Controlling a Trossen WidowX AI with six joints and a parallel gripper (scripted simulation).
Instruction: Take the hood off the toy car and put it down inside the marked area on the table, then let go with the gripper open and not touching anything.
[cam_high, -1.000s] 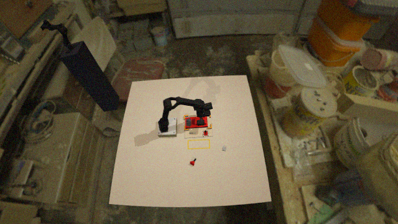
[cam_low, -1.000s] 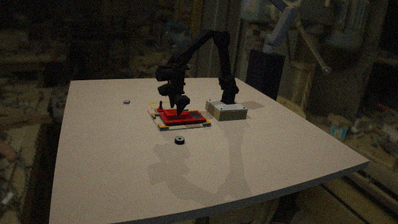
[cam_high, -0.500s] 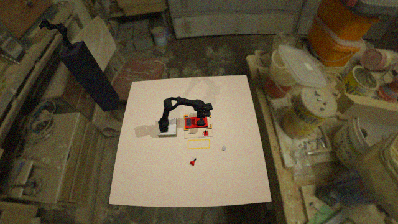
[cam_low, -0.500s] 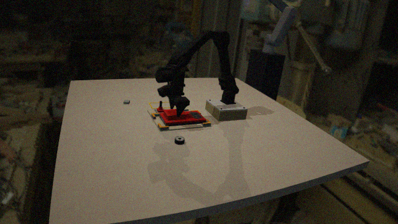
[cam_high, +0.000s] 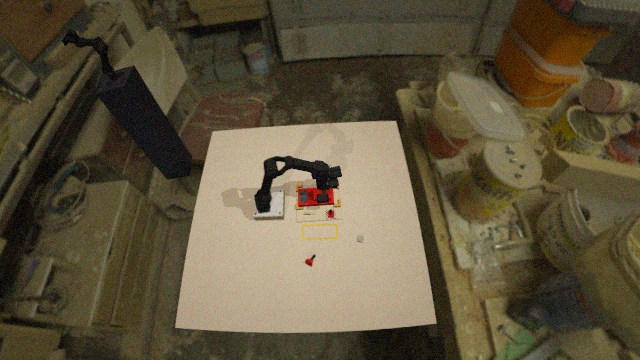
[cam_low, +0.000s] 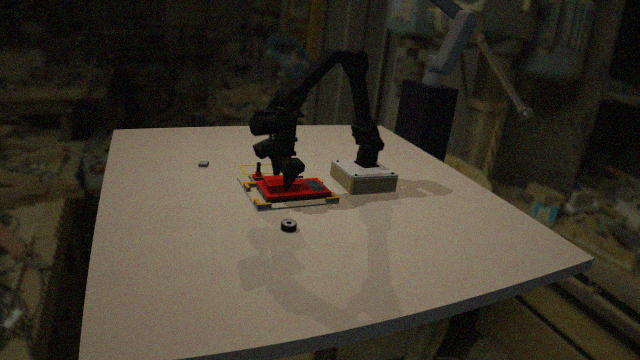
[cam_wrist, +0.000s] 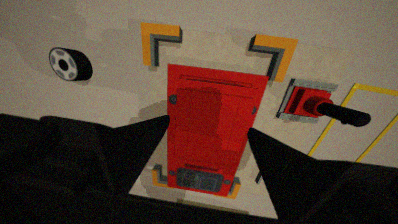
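Observation:
The toy car (cam_high: 303, 196) (cam_low: 317, 187) (cam_wrist: 200, 179) is a flat red body lying between orange corner brackets. Its hood (cam_wrist: 235, 110) appears as a red raised panel on the car, partly shaded in the wrist view. My gripper (cam_high: 323, 196) (cam_low: 282, 180) (cam_wrist: 208, 125) is open and empty, low over the car, with one fingertip near each long side of the hood. Whether the fingertips touch the hood cannot be told. The marked area is a yellow outline (cam_high: 320, 239) (cam_wrist: 375, 89) on the table beside the car's fixture.
A red piece with a black peg (cam_high: 330, 214) (cam_low: 257, 175) (cam_wrist: 311, 103) stands in a holder beside the car. A wheel (cam_low: 288, 225) (cam_wrist: 70, 64), a small grey block (cam_high: 360, 239) (cam_low: 203, 164) and another red piece (cam_high: 310, 261) lie on the table.

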